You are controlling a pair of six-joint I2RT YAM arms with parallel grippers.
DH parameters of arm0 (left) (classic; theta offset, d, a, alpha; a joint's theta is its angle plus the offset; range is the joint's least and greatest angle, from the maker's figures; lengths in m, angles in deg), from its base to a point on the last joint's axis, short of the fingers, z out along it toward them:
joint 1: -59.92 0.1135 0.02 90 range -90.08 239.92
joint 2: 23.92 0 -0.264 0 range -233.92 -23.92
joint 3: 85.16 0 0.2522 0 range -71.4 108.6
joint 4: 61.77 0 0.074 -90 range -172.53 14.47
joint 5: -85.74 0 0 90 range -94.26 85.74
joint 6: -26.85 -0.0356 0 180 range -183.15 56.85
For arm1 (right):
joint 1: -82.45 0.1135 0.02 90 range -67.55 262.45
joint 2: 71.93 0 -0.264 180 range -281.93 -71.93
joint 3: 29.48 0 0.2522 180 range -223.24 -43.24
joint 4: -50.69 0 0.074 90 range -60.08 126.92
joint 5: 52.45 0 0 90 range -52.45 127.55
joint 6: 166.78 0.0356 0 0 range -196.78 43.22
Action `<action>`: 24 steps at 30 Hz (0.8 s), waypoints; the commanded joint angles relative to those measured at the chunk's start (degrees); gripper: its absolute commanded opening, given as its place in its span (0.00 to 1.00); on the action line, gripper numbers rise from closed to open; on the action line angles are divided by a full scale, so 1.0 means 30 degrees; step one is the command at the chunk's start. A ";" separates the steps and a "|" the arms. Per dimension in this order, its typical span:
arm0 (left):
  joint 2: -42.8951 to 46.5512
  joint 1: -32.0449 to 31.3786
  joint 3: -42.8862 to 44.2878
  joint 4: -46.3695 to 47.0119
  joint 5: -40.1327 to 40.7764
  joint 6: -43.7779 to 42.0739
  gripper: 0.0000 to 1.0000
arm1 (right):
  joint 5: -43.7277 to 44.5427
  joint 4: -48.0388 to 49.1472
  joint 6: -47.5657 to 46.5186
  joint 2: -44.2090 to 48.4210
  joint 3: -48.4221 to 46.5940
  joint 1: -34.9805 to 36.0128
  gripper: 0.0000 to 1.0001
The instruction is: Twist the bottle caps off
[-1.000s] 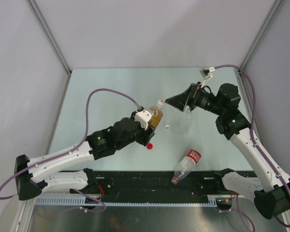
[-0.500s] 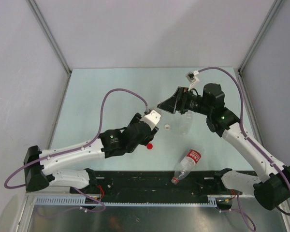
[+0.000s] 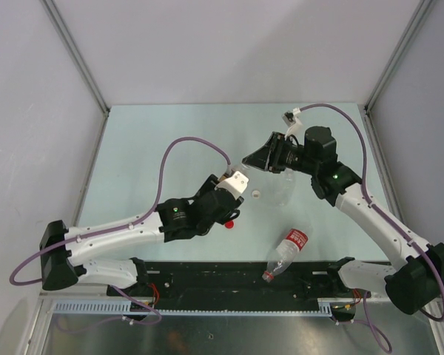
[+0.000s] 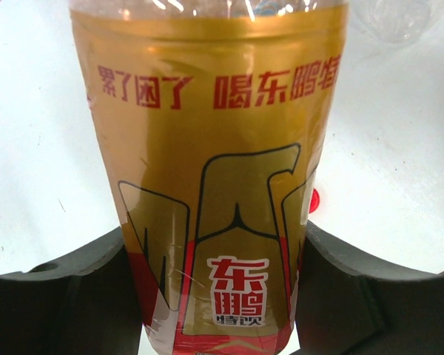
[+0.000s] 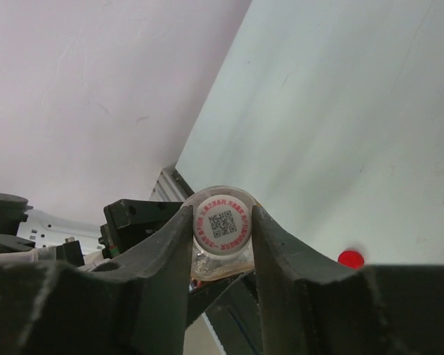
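The left claw (image 4: 216, 288) is clenched on the amber bottle (image 4: 222, 148), with matte black fingers (image 4: 74, 296) pressing both sides of its lower body. The bottle is smooth clear plastic. Its glossy gold wrap turns red at the bottom and carries red characters reading 累了困了 喝东鹏特, and lower down 东鹏特饮. This bottle is held above the pale, matte counter (image 3: 155, 148).

Just below that claw in the top view, a small round red cap (image 3: 229, 222) lies on the counter. A loose white cap (image 3: 257, 194) lies a little further right.

The right claw (image 5: 222, 229) grips the amber bottle's printed cap (image 5: 222, 220) between its dark curved fingers. That cap is a white disc with a QR code inside a ring of red lettering too small to read.

A clear bottle (image 3: 285, 188) without a label stands beside the right claw. A labelled bottle (image 3: 285, 255) with a red-and-white band lies on its side near the front edge.
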 commanded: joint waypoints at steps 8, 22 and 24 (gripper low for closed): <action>0.0118 -0.0190 0.0737 0.0169 0.0522 0.0591 0.00 | -0.0474 0.0805 -0.0268 0.0064 -0.0826 0.0068 0.01; 0.2494 0.0222 -0.1334 0.4840 -1.0058 -0.1273 0.00 | -0.4806 0.2173 -0.2682 0.1294 -0.0845 -0.0598 0.00; 0.3207 0.0464 -0.1856 0.5820 -1.2517 -0.1554 0.00 | -0.5902 0.2546 -0.3022 0.1457 -0.0849 -0.0677 0.00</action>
